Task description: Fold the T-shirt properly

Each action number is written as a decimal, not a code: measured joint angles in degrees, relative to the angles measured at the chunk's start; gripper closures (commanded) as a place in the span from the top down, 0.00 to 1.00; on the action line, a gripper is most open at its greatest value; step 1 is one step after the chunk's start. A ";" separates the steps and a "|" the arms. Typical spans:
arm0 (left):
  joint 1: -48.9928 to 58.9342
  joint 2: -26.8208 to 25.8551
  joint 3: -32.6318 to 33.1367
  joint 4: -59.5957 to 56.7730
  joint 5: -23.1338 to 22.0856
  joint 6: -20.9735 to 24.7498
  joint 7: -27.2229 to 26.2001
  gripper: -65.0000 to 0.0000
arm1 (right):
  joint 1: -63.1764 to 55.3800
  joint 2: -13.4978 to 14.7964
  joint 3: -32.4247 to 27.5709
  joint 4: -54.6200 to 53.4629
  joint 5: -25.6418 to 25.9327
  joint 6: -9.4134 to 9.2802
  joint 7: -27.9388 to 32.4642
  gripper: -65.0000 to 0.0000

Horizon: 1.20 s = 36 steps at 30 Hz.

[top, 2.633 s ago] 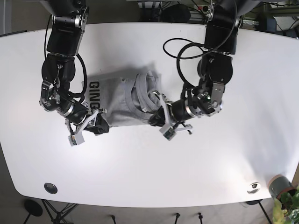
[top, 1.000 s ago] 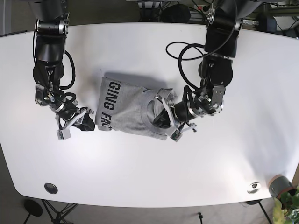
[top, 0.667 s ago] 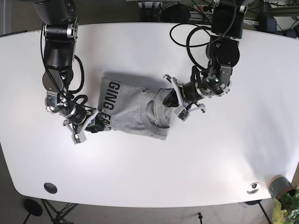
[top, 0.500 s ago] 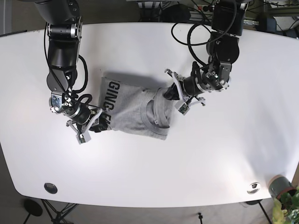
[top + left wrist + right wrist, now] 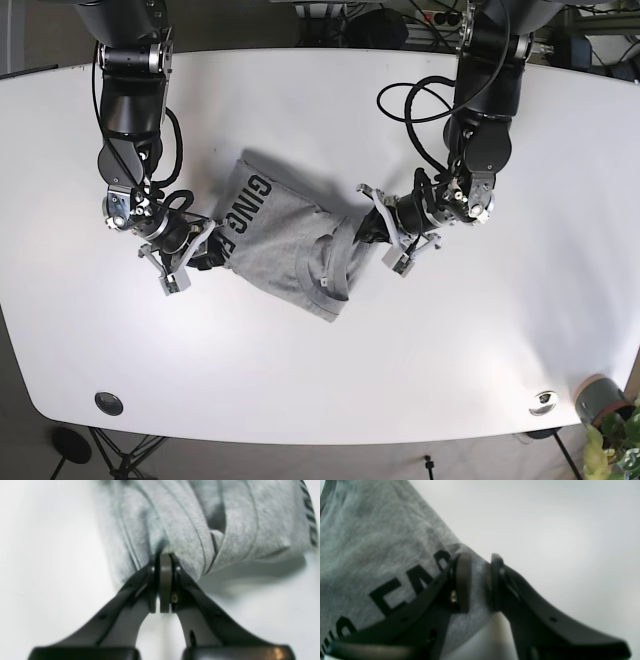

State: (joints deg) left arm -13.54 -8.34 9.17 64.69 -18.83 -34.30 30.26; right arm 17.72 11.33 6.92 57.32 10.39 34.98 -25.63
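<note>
Pinching T-shirt (image 5: 225, 527) fold: left gripper (image 5: 162, 580), jaws closed.

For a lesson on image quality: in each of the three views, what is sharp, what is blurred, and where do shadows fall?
Left wrist view: the T-shirt knit is sharp near the left gripper, the arm bases blur, and a soft shadow lies under the cloth at right. Right wrist view: soft throughout, with the right gripper and the lettering blurred. Base view: evenly lit and sharp, with a bright white table.

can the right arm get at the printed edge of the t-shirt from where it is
Probably yes: the right gripper already straddles the lettered edge of the T-shirt, jaws open with fabric between them and only bare table beside.
</note>
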 measured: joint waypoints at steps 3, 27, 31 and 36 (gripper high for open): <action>-1.51 0.02 0.11 -0.94 0.76 0.24 0.37 0.00 | -1.20 -0.02 0.00 0.39 0.33 -0.02 1.29 0.19; -15.19 0.57 1.86 -22.69 1.09 0.48 -10.97 0.00 | -19.10 -8.31 -0.22 21.46 1.18 -0.17 -2.27 0.19; -18.62 1.81 1.88 -26.56 1.18 1.49 -11.87 0.00 | -18.95 -9.64 -2.64 22.82 0.35 -0.20 -5.31 0.19; -20.76 2.34 1.88 -27.87 0.94 1.29 -13.42 0.00 | -19.10 -10.54 -6.75 22.84 0.46 -0.24 -6.03 0.19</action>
State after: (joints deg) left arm -34.30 -6.00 11.05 36.82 -17.89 -33.01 16.84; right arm -1.39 0.80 0.16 80.16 10.85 34.74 -31.66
